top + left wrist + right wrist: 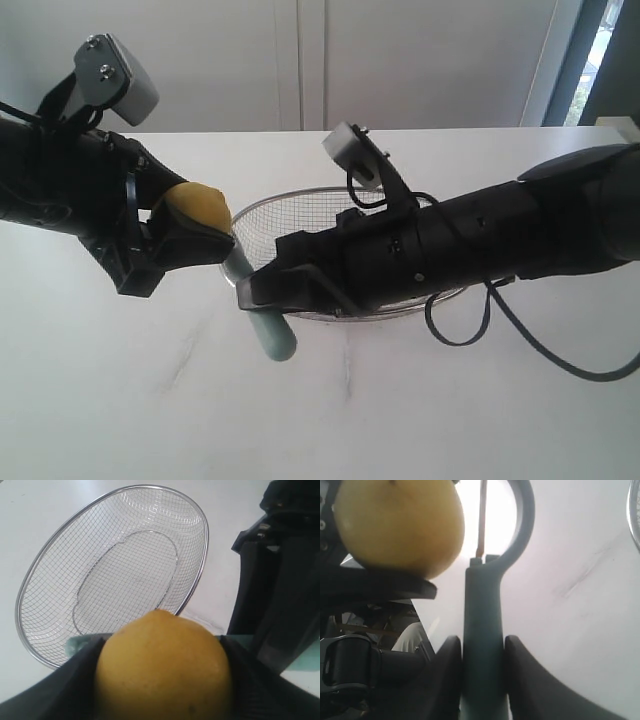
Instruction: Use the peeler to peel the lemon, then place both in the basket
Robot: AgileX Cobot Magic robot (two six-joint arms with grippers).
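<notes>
My left gripper (pixel 185 235) is shut on the yellow lemon (pixel 197 205), held in the air left of the basket (pixel 290 215). The lemon (pixel 162 670) fills the lower part of the left wrist view between the black fingers. My right gripper (pixel 262 290) is shut on the pale teal peeler (pixel 265 322), whose handle points down toward the table. In the right wrist view the peeler (pixel 482 650) is clamped between both fingers, its curved head and blade reaching up right beside the lemon (pixel 397 525). The silver mesh basket (pixel 30 580) holds nothing.
The white marbled table (pixel 400 420) spreads all round the basket. The right arm's black body (pixel 480 240) and its cable (pixel 520 340) lie over the basket's right side. A white wall stands at the back.
</notes>
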